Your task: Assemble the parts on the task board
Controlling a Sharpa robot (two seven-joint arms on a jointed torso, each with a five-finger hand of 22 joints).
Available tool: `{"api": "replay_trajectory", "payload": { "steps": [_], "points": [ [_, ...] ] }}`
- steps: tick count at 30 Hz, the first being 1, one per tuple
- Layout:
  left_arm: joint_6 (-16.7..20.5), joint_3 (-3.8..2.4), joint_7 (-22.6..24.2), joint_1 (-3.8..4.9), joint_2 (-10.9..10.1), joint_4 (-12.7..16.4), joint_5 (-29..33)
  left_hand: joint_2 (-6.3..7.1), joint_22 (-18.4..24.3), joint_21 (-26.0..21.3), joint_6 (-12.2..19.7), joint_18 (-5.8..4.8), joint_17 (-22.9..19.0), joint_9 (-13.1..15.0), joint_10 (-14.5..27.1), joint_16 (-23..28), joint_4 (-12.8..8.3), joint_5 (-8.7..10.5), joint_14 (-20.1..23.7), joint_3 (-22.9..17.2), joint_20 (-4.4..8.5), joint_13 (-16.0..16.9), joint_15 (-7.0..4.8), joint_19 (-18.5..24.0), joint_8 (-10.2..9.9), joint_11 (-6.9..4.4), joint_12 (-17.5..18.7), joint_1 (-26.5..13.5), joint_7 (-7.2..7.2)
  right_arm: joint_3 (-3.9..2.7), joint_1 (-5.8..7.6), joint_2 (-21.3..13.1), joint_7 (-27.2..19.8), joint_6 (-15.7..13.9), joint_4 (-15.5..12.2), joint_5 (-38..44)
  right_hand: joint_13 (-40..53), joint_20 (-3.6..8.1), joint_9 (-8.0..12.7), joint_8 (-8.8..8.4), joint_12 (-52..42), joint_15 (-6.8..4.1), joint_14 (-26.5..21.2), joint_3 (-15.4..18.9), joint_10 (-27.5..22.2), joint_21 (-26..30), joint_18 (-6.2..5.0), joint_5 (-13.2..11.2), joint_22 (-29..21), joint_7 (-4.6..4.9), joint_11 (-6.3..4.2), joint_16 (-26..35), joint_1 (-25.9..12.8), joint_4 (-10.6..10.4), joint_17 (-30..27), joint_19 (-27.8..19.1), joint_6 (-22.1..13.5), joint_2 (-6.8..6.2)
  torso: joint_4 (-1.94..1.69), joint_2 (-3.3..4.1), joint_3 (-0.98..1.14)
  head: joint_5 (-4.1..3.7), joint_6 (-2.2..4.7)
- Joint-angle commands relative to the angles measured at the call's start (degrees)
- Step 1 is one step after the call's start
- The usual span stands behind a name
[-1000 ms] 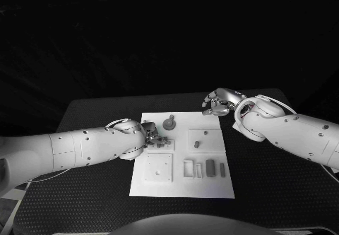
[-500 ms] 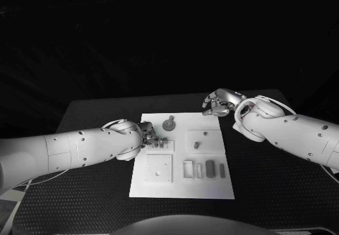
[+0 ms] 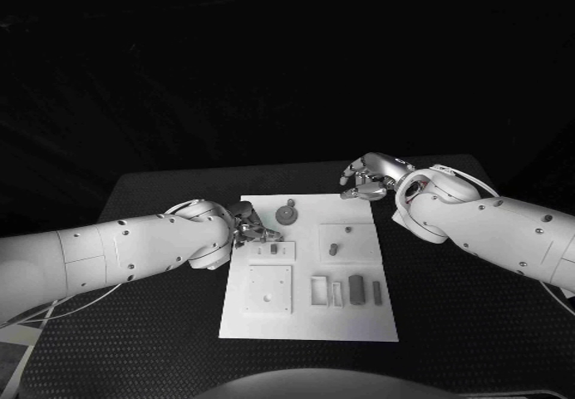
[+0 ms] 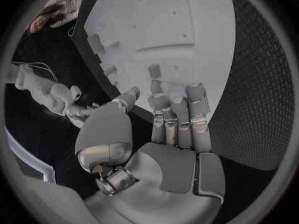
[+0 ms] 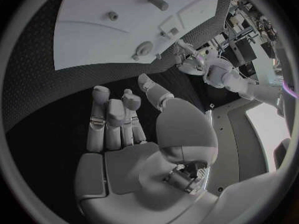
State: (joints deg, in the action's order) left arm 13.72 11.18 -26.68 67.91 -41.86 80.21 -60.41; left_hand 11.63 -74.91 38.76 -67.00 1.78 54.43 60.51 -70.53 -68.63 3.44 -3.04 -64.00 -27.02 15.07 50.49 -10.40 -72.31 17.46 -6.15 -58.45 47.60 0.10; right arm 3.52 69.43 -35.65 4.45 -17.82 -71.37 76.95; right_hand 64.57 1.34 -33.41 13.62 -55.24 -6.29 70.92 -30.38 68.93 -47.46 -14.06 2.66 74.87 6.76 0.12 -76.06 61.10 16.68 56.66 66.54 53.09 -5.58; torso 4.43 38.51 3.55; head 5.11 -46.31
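Here, grey parts [image 3: 356,288] in task board [image 3: 360,324] slots, left hand [image 3: 248,229] apparently empty, fingers together; right hand [image 3: 366,178] likewise.

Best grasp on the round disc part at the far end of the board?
Pinch the round part across its rim, coming from above: it seems to lie flat on the task board, so only the edge offers purchase. The left robot hand is nearest, beside it; the right robot hand hovers off the far corner.

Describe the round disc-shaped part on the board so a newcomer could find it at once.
Start at the white task board mid-table and go to its far edge. The round part lies there, just beyond the left hand. It alone is a disc; its neighbours are blocks and pegs.
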Motion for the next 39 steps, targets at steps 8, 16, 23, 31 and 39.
{"api": "replay_trajectory", "payload": {
  "steps": [8,16,23,31,39],
  "points": [
    [5.22,-1.45,6.92,1.76,-2.53,2.03,6.80,-1.63,1.28,-3.77,5.17,1.55,-2.64,-2.57,2.22,3.23,-2.79,-0.36,2.15,1.90,-1.08,-2.79,1.88,2.74,-3.36,2.28,3.54,4.52,2.43,-0.03,0.01,0.59,-3.01,-0.49,0.35,-0.21,-0.07,0.19,0.04,-0.19,0.18,0.43,-0.02,-0.27,-0.09,0.21,-0.94,0.10,0.12,0.10,0.21,0.36,0.60,0.06,0.06,0.18,-0.21,-0.26,-0.01,0.02,0.01,0.47,0.94],
    [6.09,-1.58,7.92,2.27,-3.38,1.83,8.54,-3.31,4.66,-9.16,6.79,1.33,-6.78,-5.49,3.68,8.03,-6.45,-1.99,3.94,2.32,-3.55,-7.23,4.58,4.87,-4.77,3.77,9.23,7.38,3.80,-0.03,0.01,0.94,-3.34,-0.23,0.31,-0.26,-0.07,0.19,0.00,-0.13,0.16,0.45,-0.03,-0.28,-0.10,0.22,-0.94,0.10,0.14,0.11,0.22,0.35,0.75,0.06,0.08,0.16,-0.11,-0.21,0.00,0.07,-0.02,0.69,1.58],
    [5.36,-1.60,7.27,2.41,-3.46,1.06,8.55,-3.41,5.62,-10.63,7.08,1.44,-7.82,-6.54,3.72,9.22,-6.87,-2.14,4.09,2.42,-4.20,-8.43,5.20,4.97,-4.96,4.08,10.77,6.99,4.07,-0.03,0.01,0.98,-3.33,-0.22,0.33,-0.27,-0.06,0.18,-0.02,-0.11,0.15,0.45,-0.03,-0.28,-0.10,0.22,-0.94,0.10,0.14,0.11,0.22,0.35,0.78,0.05,0.08,0.16,-0.07,-0.19,0.06,0.06,0.02,0.92,2.03],
    [3.02,-1.74,6.15,3.21,-2.61,-2.90,7.75,-2.82,5.94,-11.07,6.96,1.69,-8.16,-7.24,3.00,9.34,-5.83,-1.79,3.50,2.48,-4.28,-8.83,5.21,4.22,-4.84,3.99,11.10,5.80,4.00,-0.03,0.01,1.04,-3.40,-0.19,0.44,-0.32,-0.06,0.17,-0.03,-0.09,0.14,0.45,-0.04,-0.26,-0.10,0.22,-0.94,0.10,0.15,0.11,0.22,0.35,0.79,0.03,0.09,0.15,-0.04,-0.17,0.06,0.06,0.05,1.02,2.51],
    [-2.62,-1.83,3.53,4.47,-0.49,-8.23,4.08,-0.94,6.14,-12.43,8.50,1.68,-8.44,-8.25,4.34,9.89,-2.25,-0.44,5.00,3.33,-4.80,-9.24,5.86,5.43,-5.22,4.65,12.01,3.25,4.67,-0.03,0.01,0.84,-3.42,-0.26,0.57,-0.50,-0.06,0.15,-0.04,-0.08,0.13,0.45,-0.05,-0.22,-0.11,0.23,-0.94,0.09,0.16,0.11,0.23,0.35,0.73,-0.01,0.09,0.15,-0.02,-0.12,0.15,0.12,0.06,1.00,3.35]
  ]
}}
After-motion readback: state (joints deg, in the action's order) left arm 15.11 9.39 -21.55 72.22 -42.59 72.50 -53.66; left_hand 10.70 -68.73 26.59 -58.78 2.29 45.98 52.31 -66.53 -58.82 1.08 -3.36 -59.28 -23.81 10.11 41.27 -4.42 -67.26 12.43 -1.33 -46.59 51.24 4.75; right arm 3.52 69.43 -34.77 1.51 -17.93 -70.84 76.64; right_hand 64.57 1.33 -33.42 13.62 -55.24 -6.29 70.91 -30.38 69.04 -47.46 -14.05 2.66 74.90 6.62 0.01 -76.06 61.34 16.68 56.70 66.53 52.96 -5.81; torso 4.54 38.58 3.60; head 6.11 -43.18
